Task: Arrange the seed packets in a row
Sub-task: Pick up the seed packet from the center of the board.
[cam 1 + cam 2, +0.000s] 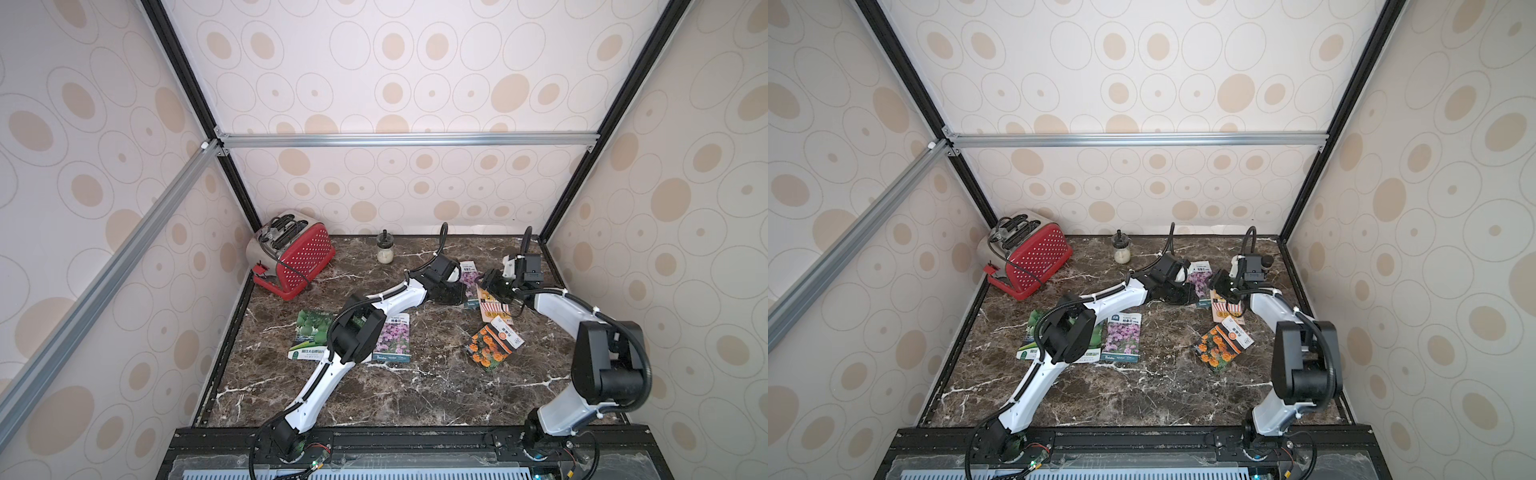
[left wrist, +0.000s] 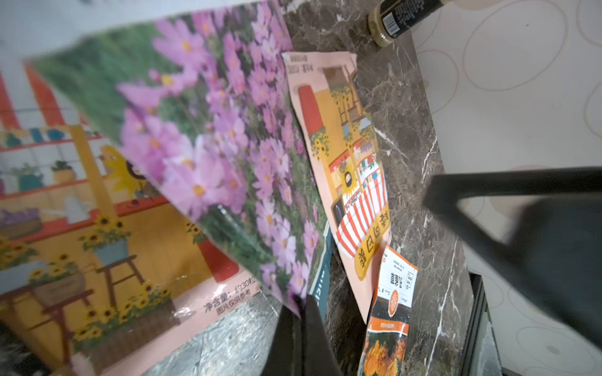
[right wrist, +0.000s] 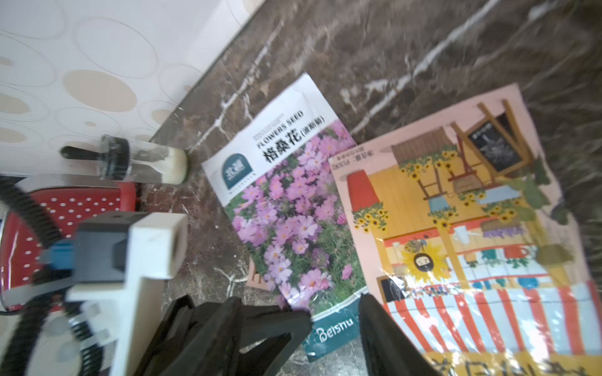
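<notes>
Packets, flat and glossy, lie across the table. Left gripper is clamped on a corner of the rear purple-flower packet, atop a peach packet; right gripper stands open beside it.

Bare tabletop nearside; toaster far-left.

Fixed surroundings. A dark brown marble-patterned tabletop with white veins forms the floor of a booth whose cream wallpapered walls with beige ovals are braced by a silver aluminium cross-rail and black corner posts. In the rear left corner stands a red, white-dotted metal toaster – black cord draped across it. To its right, apart and near the back wall, a small clear glass jar with a black stopper stands upright – pale contents at its base.
</notes>
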`<state>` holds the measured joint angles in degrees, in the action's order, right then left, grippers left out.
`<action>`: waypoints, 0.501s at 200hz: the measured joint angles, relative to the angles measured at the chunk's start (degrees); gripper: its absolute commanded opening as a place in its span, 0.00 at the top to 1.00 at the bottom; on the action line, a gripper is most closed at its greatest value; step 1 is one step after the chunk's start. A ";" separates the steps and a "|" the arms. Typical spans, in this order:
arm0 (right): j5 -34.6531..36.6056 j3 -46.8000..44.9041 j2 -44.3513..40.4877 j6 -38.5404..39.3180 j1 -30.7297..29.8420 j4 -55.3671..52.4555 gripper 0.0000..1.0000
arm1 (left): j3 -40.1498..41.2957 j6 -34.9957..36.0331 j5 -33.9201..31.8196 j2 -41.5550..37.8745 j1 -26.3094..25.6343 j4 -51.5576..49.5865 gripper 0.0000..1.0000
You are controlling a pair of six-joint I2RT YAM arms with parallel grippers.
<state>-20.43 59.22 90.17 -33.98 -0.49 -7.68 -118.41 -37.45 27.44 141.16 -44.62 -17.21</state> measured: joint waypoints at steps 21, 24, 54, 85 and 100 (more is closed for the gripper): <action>1.55 0.00 -5.75 1.33 -0.04 -1.25 0.38 | 0.00 2.99 -1.05 -2.56 0.00 -3.54 1.00; 1.73 0.00 -6.36 1.55 -0.04 -1.40 0.38 | 0.09 3.56 -1.29 -3.04 0.00 -3.96 1.00; 2.82 0.00 -10.32 2.93 -0.09 -2.91 0.38 | 5.03 8.55 -3.54 -11.30 0.00 -6.60 1.00; 2.75 0.00 -11.45 4.04 -0.11 -4.35 0.38 | 13.53 13.14 -5.25 -22.51 0.26 -8.59 1.00; 2.23 -0.17 -11.45 4.55 -0.13 -4.85 0.38 | 18.29 14.47 -6.12 -27.76 0.74 -9.49 1.00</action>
<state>-18.20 59.05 78.72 -29.43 -0.62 -12.53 -100.12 -22.98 21.32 113.40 -43.88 -26.70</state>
